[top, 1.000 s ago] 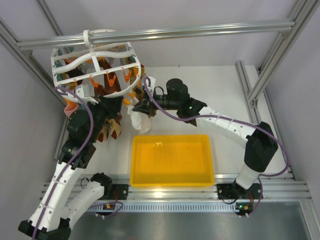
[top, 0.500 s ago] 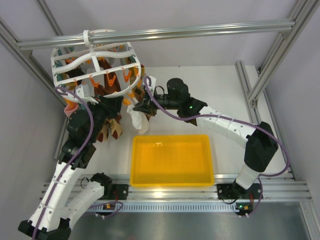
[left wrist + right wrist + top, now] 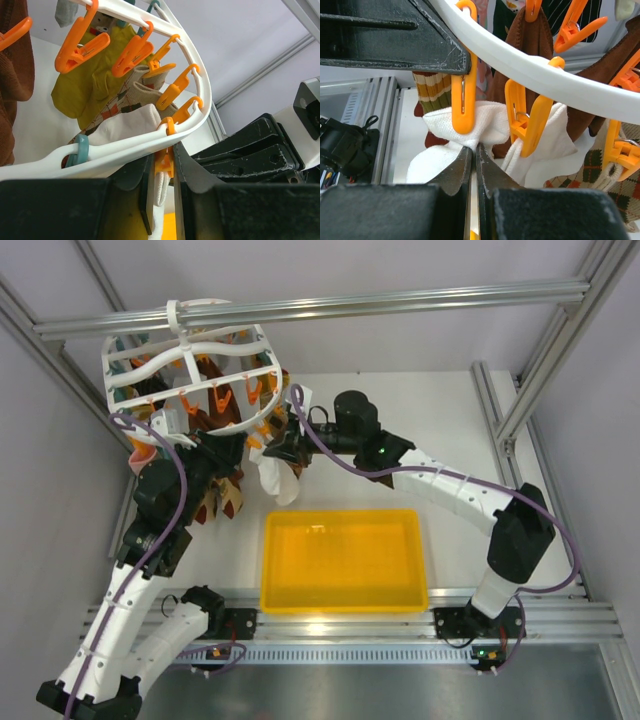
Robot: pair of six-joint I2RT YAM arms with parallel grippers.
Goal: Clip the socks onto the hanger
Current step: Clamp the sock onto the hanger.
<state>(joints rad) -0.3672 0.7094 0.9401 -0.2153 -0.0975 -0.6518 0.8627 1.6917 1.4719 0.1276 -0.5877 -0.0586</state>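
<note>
Right gripper (image 3: pixel 474 149): closed, pinching cream sock (image 3: pixel 442 127), lower centre. Left gripper (image 3: pixel 162 167): narrow, squeezing orange clip (image 3: pixel 167 129) on hanger (image 3: pixel 125 145) rim. Second sock (image 3: pixel 560 137): hangs clipped, centre right. Apparently left to do: seat cream sock, release clip.

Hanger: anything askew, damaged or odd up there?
Nothing looks damaged or spilled. The hanger looks tilted rather than level in the top view. The left gripper squeezes an orange clip on its rim, and the right gripper pinches a bunched cream sock just below that clip.
</note>
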